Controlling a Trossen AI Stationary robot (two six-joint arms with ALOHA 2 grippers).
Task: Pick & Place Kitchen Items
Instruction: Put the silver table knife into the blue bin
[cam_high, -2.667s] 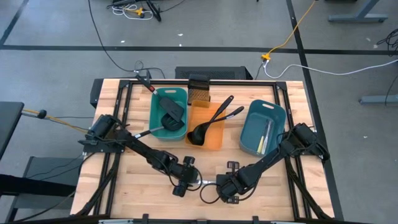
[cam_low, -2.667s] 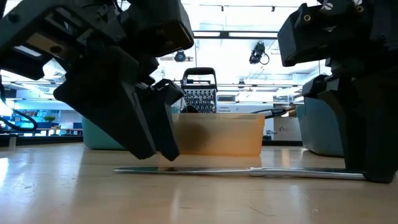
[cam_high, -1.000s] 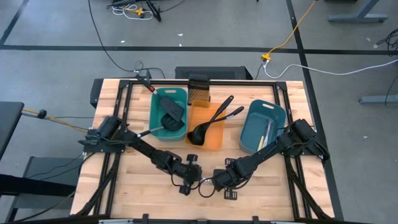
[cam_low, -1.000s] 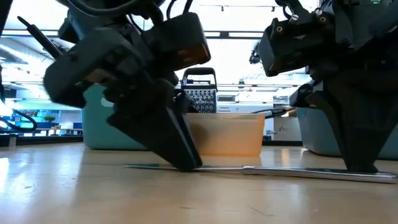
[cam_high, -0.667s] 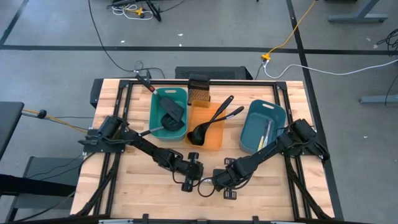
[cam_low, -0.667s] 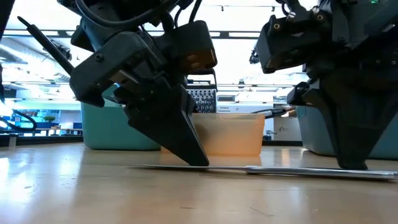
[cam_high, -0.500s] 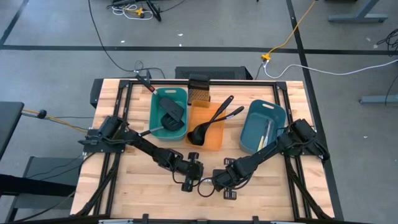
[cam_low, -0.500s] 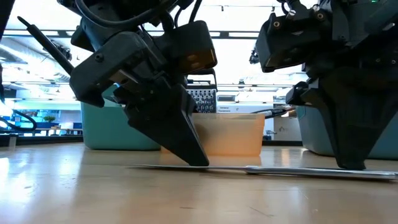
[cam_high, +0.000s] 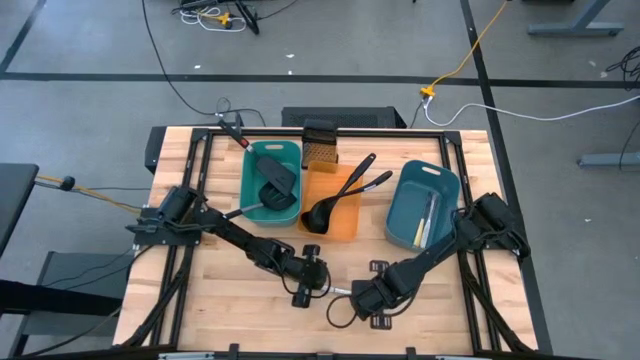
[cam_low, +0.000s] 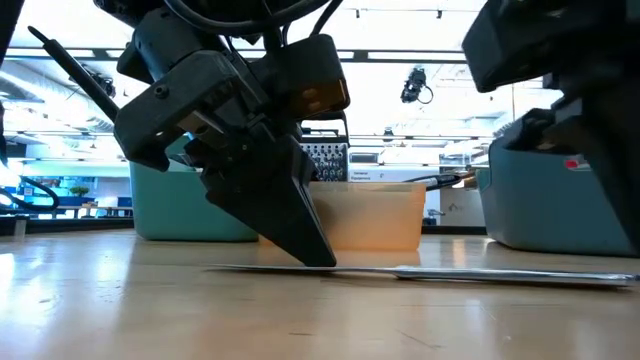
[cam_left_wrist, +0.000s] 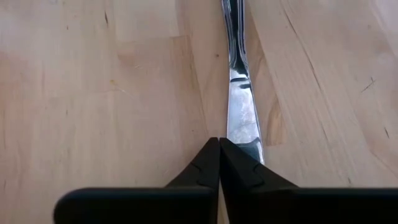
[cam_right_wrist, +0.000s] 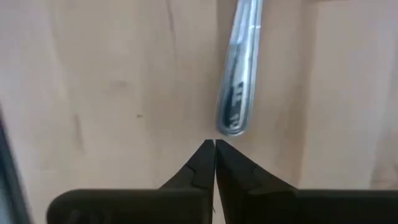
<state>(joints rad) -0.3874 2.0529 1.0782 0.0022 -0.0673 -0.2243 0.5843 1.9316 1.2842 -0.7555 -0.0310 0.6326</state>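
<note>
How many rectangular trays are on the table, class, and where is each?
3. The teal tray sits toward the left, the orange tray in the middle, and the blue tray toward the right. None appears hidden.

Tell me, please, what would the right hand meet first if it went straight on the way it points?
Probably the knife: its rounded handle end lies just ahead of the shut right hand, slightly to one side. How high the hand sits above the table is unclear.
</note>
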